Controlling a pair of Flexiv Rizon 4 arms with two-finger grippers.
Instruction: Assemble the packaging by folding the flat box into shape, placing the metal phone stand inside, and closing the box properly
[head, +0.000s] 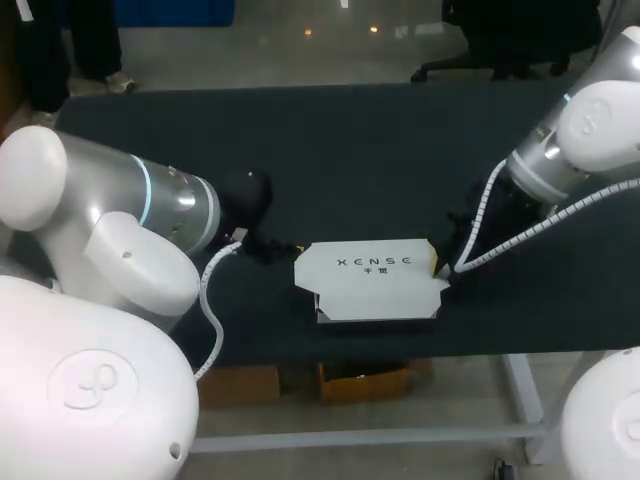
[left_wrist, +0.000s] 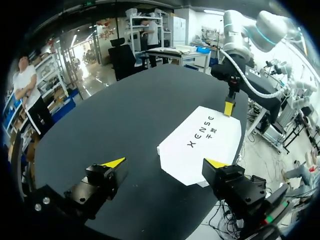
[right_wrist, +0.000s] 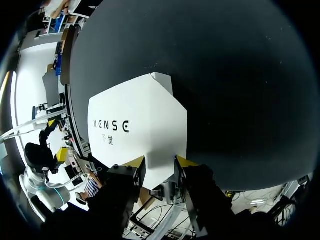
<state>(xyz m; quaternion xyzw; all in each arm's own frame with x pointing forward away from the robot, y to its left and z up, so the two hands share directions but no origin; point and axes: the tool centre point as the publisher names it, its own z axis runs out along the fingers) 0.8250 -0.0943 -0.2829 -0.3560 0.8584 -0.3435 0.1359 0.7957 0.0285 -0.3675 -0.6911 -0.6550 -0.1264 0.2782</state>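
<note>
One edge of the flat white cardboard box (head: 370, 278) is pinched by the right hand (right_wrist: 160, 161), probably anchoring it for folding; left hand (left_wrist: 165, 163) hovers open.

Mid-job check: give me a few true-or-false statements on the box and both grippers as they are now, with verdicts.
1. The white flat cardboard box lies printed face up on the black table. True.
2. The left gripper is shut on the box. False: it is open, with the box's near end ahead of it.
3. A metal phone stand sits on the box. False: no stand shows in any view.
4. The right gripper is at the box's end away from the left gripper. True.
</note>
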